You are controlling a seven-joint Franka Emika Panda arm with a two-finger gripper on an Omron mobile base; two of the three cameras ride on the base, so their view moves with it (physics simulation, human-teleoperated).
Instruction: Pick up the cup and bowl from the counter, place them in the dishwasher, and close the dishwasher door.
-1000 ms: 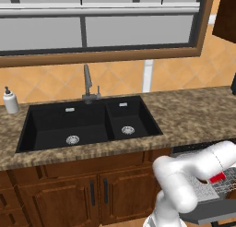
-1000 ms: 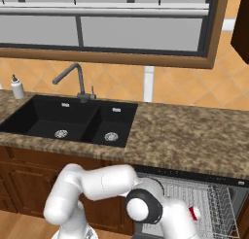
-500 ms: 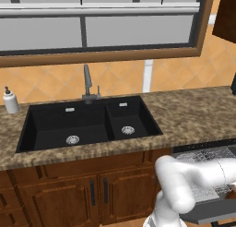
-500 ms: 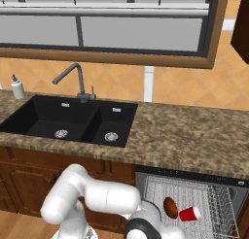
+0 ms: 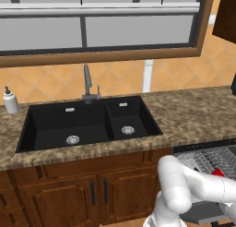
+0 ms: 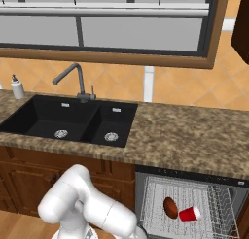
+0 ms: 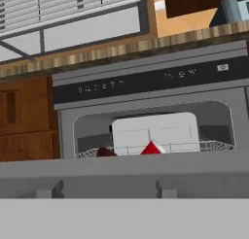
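Going left to right from where I'm standing: soap bottle [image 5: 10,101] at the far left of the table [image 6: 194,136], then the black double sink [image 5: 87,124] with its faucet [image 5: 86,85], then a bare stretch of speckled top, and under its right end the dishwasher [image 6: 189,206], standing open.

Both task things are off the table and inside the rack [image 6: 214,204]. The right base view shows this best: the bowl [image 6: 170,207] lies on the wire mesh with the cup [image 6: 189,214] tipped on its side just to its right, the two touching or nearly so. The left base view only catches a sliver of red from the cup [image 5: 218,173], sticking out behind the white arm [image 5: 193,187], plus a bit of rack.

The hand view looks in from low and out front. You see the dark control strip [image 7: 146,80] across the top of the dishwasher, the cavity below it, and past the edge of the dishwasher door [image 7: 126,177] just the tops of the bowl [image 7: 105,152] on the left and the cup [image 7: 151,148] in the middle. So both sit well beyond the gripper, deeper inside.

The gripper's fingers don't show clearly, so I can't tell whether they're spread or pressed together. Nothing looks held.
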